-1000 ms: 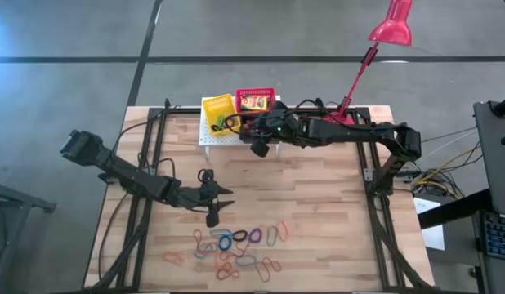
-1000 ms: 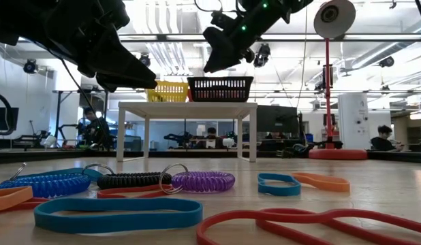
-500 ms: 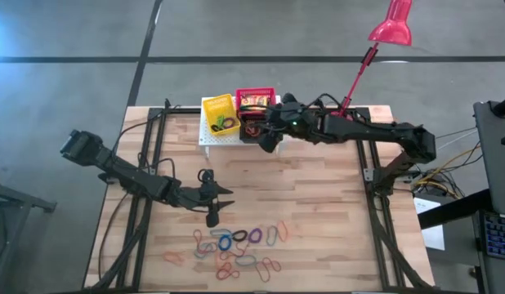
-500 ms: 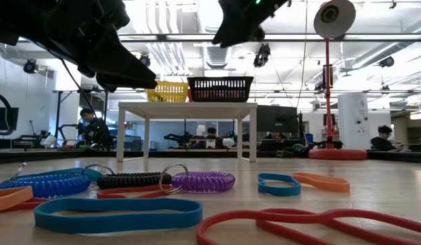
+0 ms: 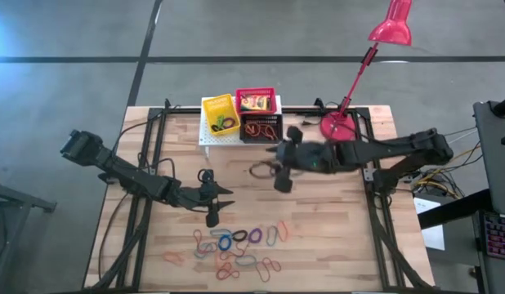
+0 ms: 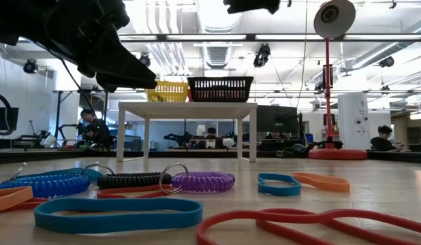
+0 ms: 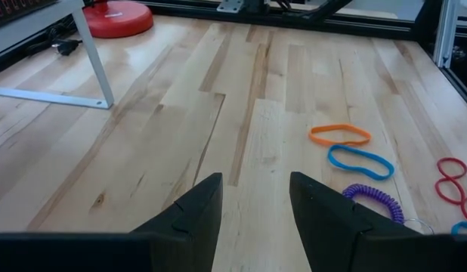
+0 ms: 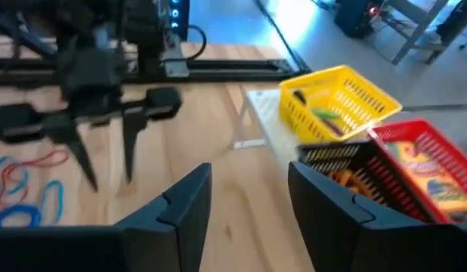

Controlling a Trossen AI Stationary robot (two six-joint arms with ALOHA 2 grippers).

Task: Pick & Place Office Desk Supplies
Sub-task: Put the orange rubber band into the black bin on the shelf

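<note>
About a dozen elastic loops (image 5: 236,249) lie scattered on the table's (image 5: 334,229) near part. We see our left gripper (image 5: 217,202) hovering just beside them, fingers spread, and our right gripper (image 5: 279,173) released mid-table, below the baskets (image 5: 240,114).

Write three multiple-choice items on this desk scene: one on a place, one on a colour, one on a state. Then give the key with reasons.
1. Where do the three baskets stand?
A. on a small white stand at the table's far edge
B. on the floor
C. among the loose bands

2. What colour is the lamp?
A. blue
B. red
C. white

3. How is the right gripper?
A. shut on a crayon box
B. shut on a band
C. open and empty

Key:
1 A: the yellow basket, red basket and black basket sit on the white stand.
2 B: the lamp is red.
3 C: the right gripper shows spread fingers with nothing between.

The left gripper, also open, hangs near the bands.
</note>
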